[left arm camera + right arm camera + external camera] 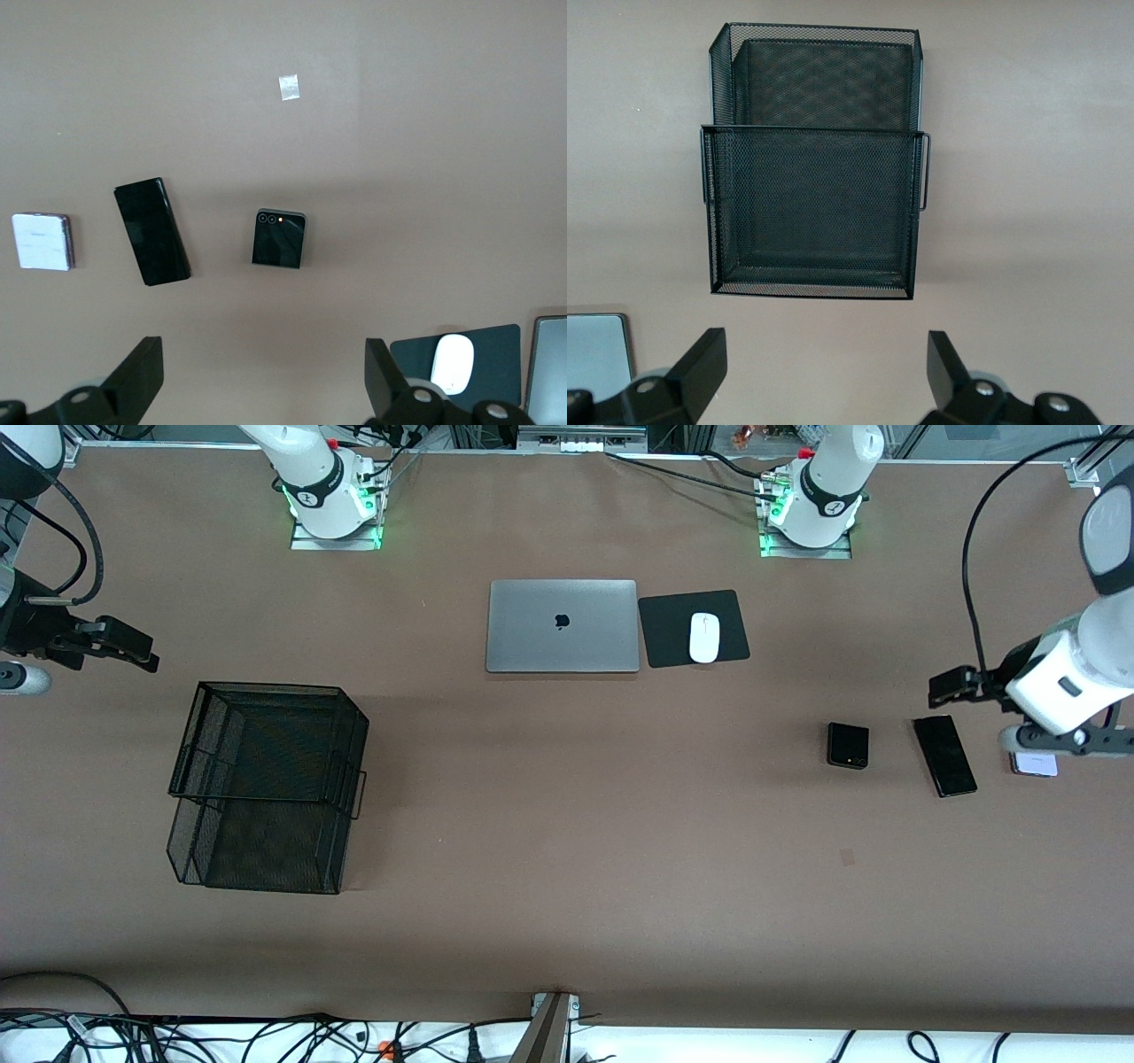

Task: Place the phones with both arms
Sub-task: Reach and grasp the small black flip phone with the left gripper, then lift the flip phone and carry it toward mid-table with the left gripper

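Three phones counted on the surface [567, 921], in a row toward the left arm's end, all lying flat and apart from one another: small squarish black phone [848, 745], longer black slab [944, 755], small pale lavender-white phone [1035, 763]. Left tool [264, 376] raised over that end, fingers spread wide, holding nothing. Slab and black squarish phone visible on the surface below and ahead of the spread fingers; lavender-white phone off toward the outer finger, partly covered by the left arm's wrist in the front view. One small pale tape mark [289, 87] on the surface near the phones.

Right tool [824, 367] raised over the right arm's end, fingers likewise fully apart and empty. One black wire-mesh tray [266, 784], two tiers, standing below and ahead of it, nothing inside.

Other items: one closed silver laptop [563, 625], one black mouse pad [664, 629] just beside it, one white mouse [703, 637] on the pad. All three grouped mid-surface, near the arm bases, well apart from phones and tray. Nothing lying between the phones and the left tool, nor between the tray and the right tool.
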Action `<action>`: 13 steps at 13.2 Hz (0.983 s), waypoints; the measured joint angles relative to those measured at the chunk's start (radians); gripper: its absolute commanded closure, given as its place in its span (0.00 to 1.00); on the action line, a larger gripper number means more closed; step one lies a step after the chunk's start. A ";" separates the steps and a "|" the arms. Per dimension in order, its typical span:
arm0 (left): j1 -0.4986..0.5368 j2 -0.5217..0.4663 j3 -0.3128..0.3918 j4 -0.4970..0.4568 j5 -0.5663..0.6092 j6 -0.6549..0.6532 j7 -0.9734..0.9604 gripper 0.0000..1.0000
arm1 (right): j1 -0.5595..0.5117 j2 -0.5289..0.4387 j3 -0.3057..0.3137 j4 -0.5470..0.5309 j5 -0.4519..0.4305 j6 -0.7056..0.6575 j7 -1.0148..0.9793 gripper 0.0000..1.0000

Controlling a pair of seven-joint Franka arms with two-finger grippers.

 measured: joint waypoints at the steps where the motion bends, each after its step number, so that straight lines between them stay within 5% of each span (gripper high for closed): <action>1: 0.000 0.042 0.000 -0.001 0.000 0.007 0.001 0.00 | 0.000 0.000 0.000 0.000 0.000 0.000 0.000 0.00; 5: 0.011 0.176 0.000 -0.082 0.001 0.181 0.005 0.00 | 0.000 0.000 0.000 0.000 0.000 0.000 0.000 0.00; 13: 0.021 0.194 -0.012 -0.625 0.003 0.911 0.021 0.00 | 0.000 0.000 0.000 0.000 0.000 0.000 0.000 0.00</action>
